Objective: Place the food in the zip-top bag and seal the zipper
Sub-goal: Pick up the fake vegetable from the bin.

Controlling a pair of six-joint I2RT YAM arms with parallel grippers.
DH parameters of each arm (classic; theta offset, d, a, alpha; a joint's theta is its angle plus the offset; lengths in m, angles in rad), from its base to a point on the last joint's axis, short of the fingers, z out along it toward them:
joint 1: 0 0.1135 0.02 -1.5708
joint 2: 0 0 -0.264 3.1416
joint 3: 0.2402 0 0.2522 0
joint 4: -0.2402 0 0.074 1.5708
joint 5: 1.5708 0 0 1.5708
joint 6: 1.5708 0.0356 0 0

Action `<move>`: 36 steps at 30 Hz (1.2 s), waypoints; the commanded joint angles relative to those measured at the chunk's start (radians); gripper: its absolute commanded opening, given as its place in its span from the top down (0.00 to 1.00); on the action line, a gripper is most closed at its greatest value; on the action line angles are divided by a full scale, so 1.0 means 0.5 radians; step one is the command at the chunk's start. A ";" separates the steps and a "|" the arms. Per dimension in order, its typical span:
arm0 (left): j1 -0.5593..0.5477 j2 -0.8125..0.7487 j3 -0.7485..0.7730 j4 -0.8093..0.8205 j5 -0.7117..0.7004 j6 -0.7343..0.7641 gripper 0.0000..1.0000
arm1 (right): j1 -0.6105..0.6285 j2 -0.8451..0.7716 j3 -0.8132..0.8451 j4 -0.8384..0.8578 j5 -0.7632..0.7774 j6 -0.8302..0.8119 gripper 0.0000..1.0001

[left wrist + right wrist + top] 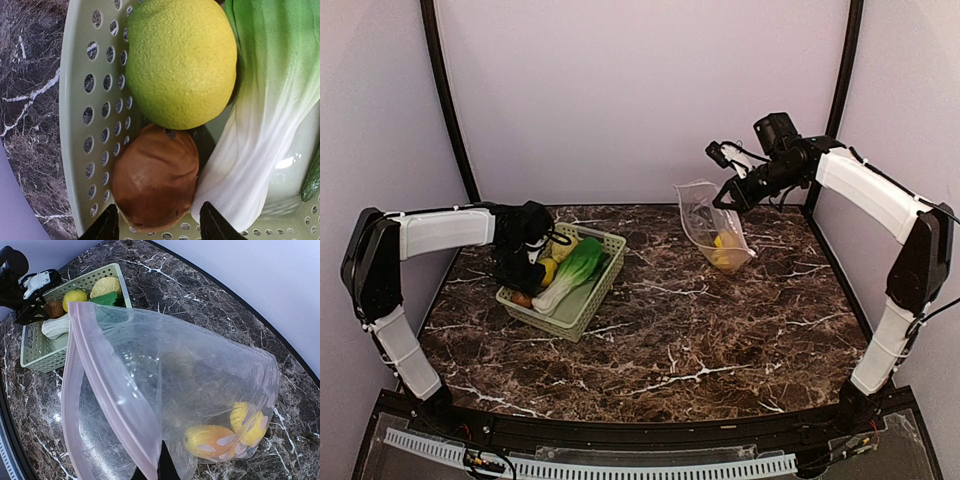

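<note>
Picking from basket (80, 115): left gripper (159, 227), jaws apart, straddles potato (155, 180).
Right gripper (160, 466) pinches zip-top bag (200, 375) open; next, probably: clamp potato, lift clear.

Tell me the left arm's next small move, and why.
Probably ease the left gripper down and close on the brown potato. Its jaws stand open either side of the potato in the green basket, not yet gripping. The right gripper is shut on the zip-top bag, holding its mouth open and ready.
</note>
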 commanded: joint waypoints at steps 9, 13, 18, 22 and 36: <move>0.006 0.110 -0.052 0.055 -0.034 -0.024 0.45 | 0.020 -0.016 -0.003 0.009 -0.002 -0.024 1.00; 0.006 0.144 -0.062 0.097 -0.025 -0.024 0.45 | 0.023 -0.020 -0.006 0.005 0.001 -0.026 1.00; 0.008 0.169 -0.055 0.133 -0.028 -0.022 0.49 | 0.023 -0.016 -0.006 0.005 0.001 -0.026 1.00; 0.007 0.161 -0.011 0.084 -0.013 -0.031 0.59 | 0.023 -0.010 0.000 0.002 0.004 -0.027 1.00; -0.087 -0.211 0.416 -0.116 0.075 -0.039 0.65 | 0.023 -0.005 0.070 -0.038 0.068 -0.064 1.00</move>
